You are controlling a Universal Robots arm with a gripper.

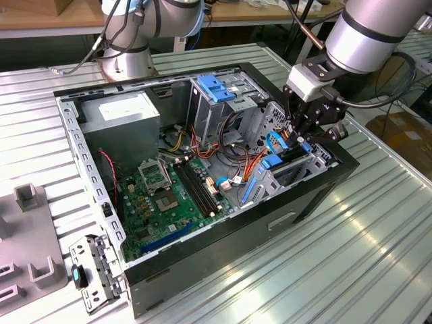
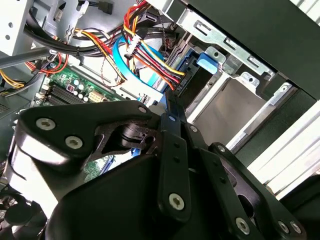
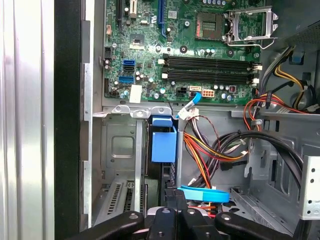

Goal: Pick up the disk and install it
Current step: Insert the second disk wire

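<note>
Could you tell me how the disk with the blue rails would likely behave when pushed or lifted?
The disk looks like a rigid flat block, so it probably will not bend. Its blue plastic rails seem thinner and may flex slightly. Sitting between the metal walls of the bay, it should slide rather than tip.

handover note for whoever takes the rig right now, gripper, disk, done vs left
Gripper: down inside the open computer case, at the drive cage on the exterior view's right. It is shut, holding nothing.
Disk: dark with blue rails, standing in the cage slot right below the gripper; its blue tab shows in the second wrist view.
Done: disk picked up and brought into the cage.
Left: whether it is fully seated cannot be confirmed; check seating.
</note>
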